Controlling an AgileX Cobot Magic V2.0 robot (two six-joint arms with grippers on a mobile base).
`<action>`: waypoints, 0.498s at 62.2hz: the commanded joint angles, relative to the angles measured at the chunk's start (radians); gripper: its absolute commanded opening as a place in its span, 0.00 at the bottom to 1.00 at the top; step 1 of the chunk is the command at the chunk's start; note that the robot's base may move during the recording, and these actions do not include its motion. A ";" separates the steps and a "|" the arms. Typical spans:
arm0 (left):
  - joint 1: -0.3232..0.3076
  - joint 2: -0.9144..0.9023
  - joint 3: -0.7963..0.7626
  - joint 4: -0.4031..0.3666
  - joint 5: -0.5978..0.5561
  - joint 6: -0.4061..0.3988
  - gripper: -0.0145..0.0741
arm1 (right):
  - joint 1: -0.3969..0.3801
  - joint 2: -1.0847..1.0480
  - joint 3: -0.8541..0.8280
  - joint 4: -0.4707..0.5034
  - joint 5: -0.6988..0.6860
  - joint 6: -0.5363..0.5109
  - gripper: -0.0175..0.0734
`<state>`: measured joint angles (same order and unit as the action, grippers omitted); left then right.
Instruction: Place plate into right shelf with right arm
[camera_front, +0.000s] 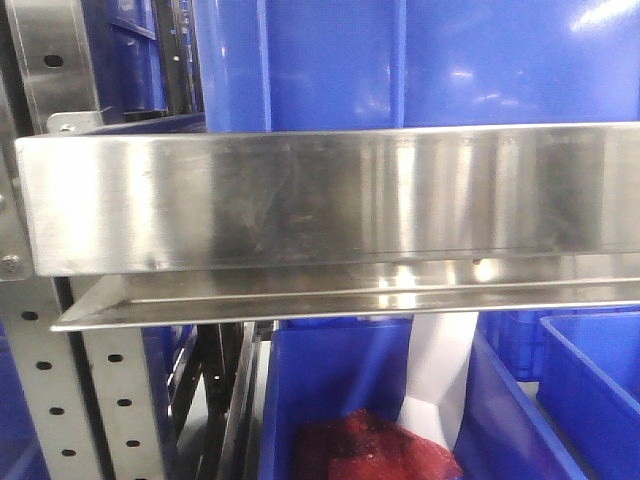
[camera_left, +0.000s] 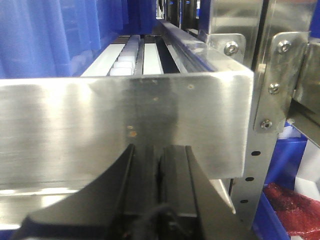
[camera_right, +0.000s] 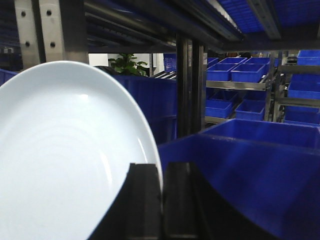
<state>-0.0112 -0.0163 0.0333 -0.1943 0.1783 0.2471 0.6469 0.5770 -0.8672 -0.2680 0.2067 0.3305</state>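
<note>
Right wrist view: the right gripper (camera_right: 161, 172) pinches the rim of the plate (camera_right: 65, 160) between its two dark fingers (camera_right: 142, 200). The plate stands on edge, pale face to the cam, held in the air beside a blue bin (camera_right: 250, 170), w/ dark rack uprights (camera_right: 190, 85) behind.

Looks like the carry-in step: plate gripped, not yet set down. Next move prob. needs a tilt toward flat, a reach past the bin wall, then release.

Only the left wrist view shows the left gripper (camera_left: 159, 160): fingers pressed together, empty, close to a steel rail (camera_left: 125, 125).

Front view shows the right shelf (camera_front: 320, 200), no plate, no arms.
</note>
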 joint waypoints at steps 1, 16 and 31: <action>-0.003 -0.011 0.007 -0.008 -0.083 -0.003 0.11 | 0.002 0.103 -0.163 -0.009 -0.017 -0.004 0.22; -0.003 -0.011 0.007 -0.008 -0.083 -0.003 0.11 | -0.019 0.376 -0.555 -0.016 0.255 -0.004 0.22; -0.003 -0.011 0.007 -0.008 -0.083 -0.003 0.11 | -0.179 0.565 -0.783 -0.045 0.431 -0.005 0.22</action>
<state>-0.0112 -0.0163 0.0333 -0.1943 0.1783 0.2471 0.5284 1.1068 -1.5690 -0.2759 0.6726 0.3305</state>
